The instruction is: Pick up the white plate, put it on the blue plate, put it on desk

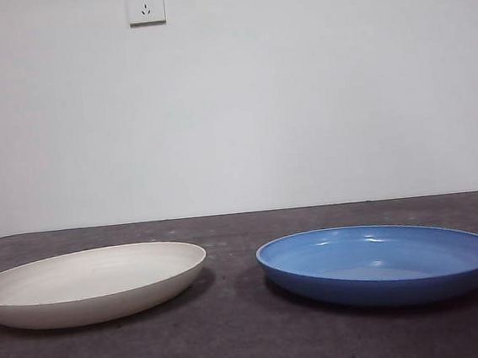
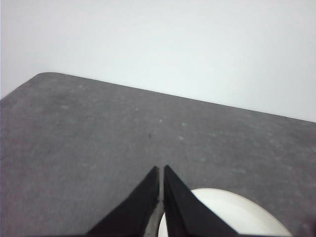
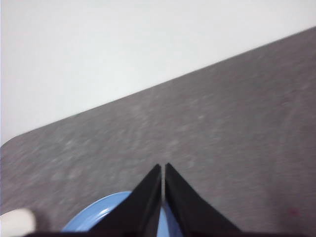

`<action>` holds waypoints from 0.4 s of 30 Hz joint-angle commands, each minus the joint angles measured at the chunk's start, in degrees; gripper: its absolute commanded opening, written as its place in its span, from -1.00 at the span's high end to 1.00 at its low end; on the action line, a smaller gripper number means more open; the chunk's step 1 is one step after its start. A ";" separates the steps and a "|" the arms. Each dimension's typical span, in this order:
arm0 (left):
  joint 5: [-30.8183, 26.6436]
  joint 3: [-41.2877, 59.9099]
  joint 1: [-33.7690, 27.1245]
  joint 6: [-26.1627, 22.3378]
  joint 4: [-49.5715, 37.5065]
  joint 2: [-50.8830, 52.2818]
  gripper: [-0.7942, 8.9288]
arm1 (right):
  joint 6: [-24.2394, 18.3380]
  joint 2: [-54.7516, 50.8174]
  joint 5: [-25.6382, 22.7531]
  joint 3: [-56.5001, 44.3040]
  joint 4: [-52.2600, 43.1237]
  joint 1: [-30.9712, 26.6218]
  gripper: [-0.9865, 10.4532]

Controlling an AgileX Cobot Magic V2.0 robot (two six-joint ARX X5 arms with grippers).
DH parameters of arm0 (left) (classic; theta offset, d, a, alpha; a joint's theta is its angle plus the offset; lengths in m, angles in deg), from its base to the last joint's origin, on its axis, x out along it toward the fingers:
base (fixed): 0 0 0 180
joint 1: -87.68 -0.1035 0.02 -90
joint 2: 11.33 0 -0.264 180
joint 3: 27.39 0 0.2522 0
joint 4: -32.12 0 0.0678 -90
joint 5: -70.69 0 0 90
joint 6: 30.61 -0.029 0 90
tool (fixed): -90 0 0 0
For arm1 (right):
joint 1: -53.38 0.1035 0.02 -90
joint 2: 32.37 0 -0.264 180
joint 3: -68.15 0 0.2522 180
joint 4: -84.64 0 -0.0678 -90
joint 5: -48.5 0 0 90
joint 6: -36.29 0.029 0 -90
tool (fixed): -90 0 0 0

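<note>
The white plate (image 1: 92,284) lies flat on the desk (image 1: 237,331) at the left of the front view. The blue plate (image 1: 381,263) lies flat at the right, apart from it. Neither arm shows in the front view. My left gripper (image 2: 161,170) is shut and empty, held above the desk with the white plate (image 2: 232,215) partly showing under its jaws. My right gripper (image 3: 163,168) is shut and empty, with the blue plate (image 3: 98,217) partly showing under its jaws and a bit of the white plate (image 3: 17,219) beside it.
A white wall with a socket (image 1: 145,3) stands behind the desk's far edge. A gap of bare desk lies between the two plates.
</note>
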 commanded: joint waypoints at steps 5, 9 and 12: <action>0.44 -14.43 0.79 -1.07 2.60 -10.51 0.80 | -2.14 11.52 8.50 12.59 3.72 0.74 0.82; 5.40 -22.21 0.79 -1.31 3.58 -16.98 0.80 | -4.90 18.47 13.46 20.02 9.60 0.74 0.82; 9.60 -27.63 0.79 -1.64 5.38 -21.31 0.80 | -6.73 22.95 17.25 25.68 14.01 0.76 0.82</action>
